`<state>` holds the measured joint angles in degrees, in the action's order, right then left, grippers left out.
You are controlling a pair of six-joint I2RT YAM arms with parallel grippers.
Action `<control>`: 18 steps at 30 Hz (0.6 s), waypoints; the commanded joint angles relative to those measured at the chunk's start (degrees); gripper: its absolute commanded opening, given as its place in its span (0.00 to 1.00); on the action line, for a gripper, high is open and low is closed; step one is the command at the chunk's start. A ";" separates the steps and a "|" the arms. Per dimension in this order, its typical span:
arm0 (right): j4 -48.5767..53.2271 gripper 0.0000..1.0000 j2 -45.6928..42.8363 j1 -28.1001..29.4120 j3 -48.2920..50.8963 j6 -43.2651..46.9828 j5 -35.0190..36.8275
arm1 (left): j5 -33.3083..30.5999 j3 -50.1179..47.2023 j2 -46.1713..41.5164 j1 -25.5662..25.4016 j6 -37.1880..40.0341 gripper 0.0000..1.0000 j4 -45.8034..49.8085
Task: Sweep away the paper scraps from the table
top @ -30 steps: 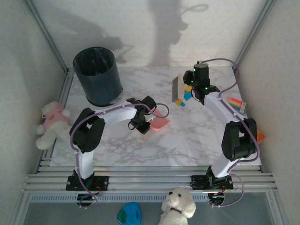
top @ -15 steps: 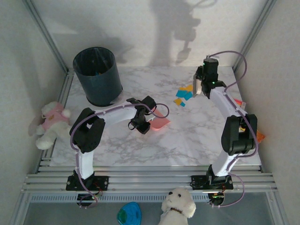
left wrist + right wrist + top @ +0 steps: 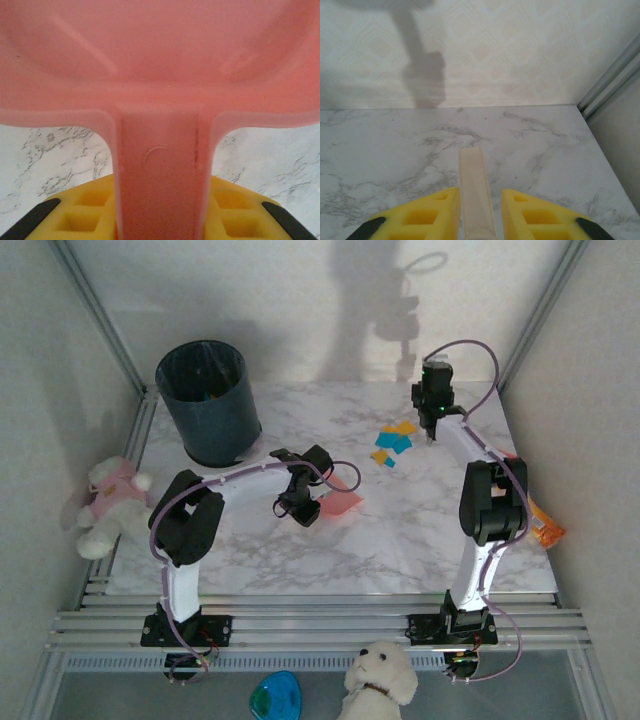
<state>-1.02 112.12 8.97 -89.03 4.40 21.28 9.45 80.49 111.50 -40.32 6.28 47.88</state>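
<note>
Marble-veined white table [image 3: 420, 530], patterned walls at back and right. Left tool [image 3: 160, 220] is clamped on the handle of a pink dustpan [image 3: 160, 65] mid-table; right tool [image 3: 477, 215] is closed on a pale stick-like handle [image 3: 475, 175] near the far right corner, just right of the paper scraps [image 3: 392, 445]. Scraps are orange and teal, likely featherlight, flat and prone to scatter, so better pushed than pinched; open marble runs from them to the dustpan, with the back wall close behind.

The table [image 3: 400, 540] is white with grey marble veining, and the paper scraps [image 3: 392, 445] are orange-yellow and teal-blue. The dustpan [image 3: 160, 60] is a glossy pink, the brush handle [image 3: 476, 190] pale cream, and the bin [image 3: 215, 430] dark blue-black. The wall [image 3: 520, 50] carries a faint cream lattice pattern, and the packet [image 3: 545, 527] is orange.
</note>
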 commanded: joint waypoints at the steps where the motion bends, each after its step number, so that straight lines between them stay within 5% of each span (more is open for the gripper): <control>1: -4.42 0.00 1.59 0.33 -3.72 6.72 -1.37 | 0.39 0.89 0.21 -0.38 1.09 0.00 2.22; 18: -1.62 0.00 7.07 4.21 -4.08 20.51 -11.76 | 2.93 0.40 -0.67 -0.73 2.52 0.00 1.90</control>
<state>-2.33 118.76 12.69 -92.44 21.82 12.27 10.76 80.49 111.50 -40.34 7.33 48.07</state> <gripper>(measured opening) 0.258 0.272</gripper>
